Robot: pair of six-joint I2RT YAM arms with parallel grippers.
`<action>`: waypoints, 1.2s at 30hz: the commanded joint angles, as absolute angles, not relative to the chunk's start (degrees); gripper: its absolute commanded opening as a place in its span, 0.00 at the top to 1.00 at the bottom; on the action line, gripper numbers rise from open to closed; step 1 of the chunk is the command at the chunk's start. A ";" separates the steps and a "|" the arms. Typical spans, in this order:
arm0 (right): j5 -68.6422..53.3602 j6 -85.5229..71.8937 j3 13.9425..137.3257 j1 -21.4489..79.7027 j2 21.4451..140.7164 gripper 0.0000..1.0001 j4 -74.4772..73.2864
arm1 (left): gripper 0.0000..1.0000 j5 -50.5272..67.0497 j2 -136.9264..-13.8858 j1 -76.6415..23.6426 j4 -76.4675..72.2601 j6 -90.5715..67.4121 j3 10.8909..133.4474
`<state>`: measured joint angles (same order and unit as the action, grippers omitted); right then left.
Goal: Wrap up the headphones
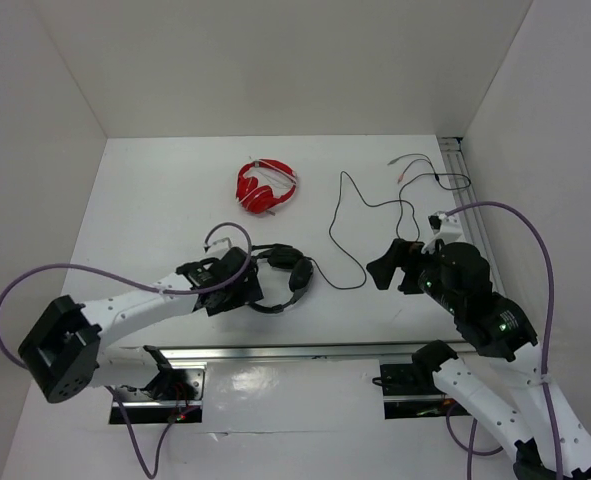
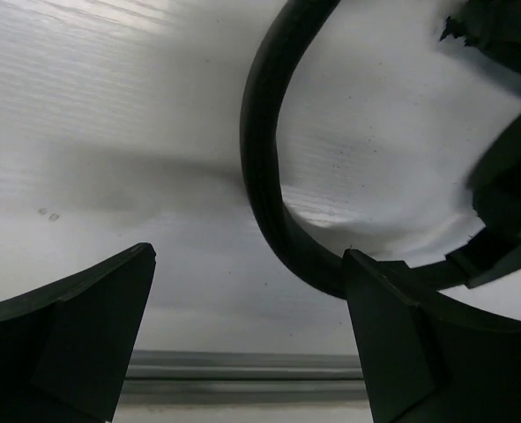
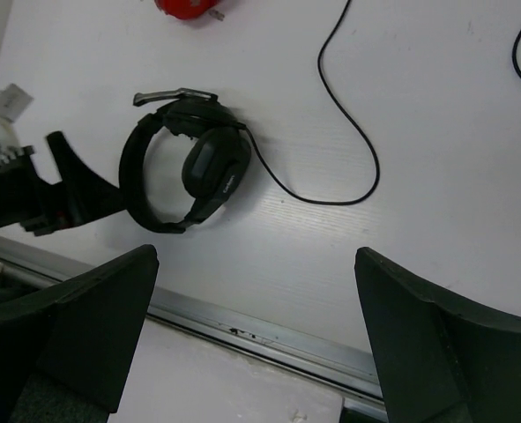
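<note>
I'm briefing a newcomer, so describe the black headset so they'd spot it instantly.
On the white table, look beside the left gripper. The black over-ear headphones lie there, trailing a long thin black cable; the smaller red headphones sit farther back.

On the tabletop (image 1: 155, 200), the headphones (image 1: 285, 278) lie at frame centre, with the left pincer (image 1: 243, 278) at their left edge. A smaller headset (image 1: 266, 187) lies above them. Their cable (image 1: 332, 225) trails toward the upper right, and the right pincer (image 1: 390, 262) is just right of its loop.
</note>
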<state>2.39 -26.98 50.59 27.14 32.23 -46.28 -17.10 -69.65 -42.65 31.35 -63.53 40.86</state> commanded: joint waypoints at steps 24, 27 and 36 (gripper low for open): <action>-4.56 -24.70 51.50 27.25 31.29 0.00 -40.78 | 1.00 -30.39 -84.56 -49.38 44.26 -82.87 48.59; -11.49 -24.70 50.11 27.25 30.67 0.00 -36.93 | 1.00 -37.51 -76.40 -52.20 56.72 -83.24 55.60; -27.16 -31.46 34.12 27.25 24.52 0.00 -6.70 | 1.00 -46.49 -65.04 -49.93 75.67 -61.75 87.95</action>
<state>-21.58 -27.81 38.44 27.14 24.38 -22.70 -40.27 -68.05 -51.33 66.83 -70.13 80.27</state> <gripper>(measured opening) 0.999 0.207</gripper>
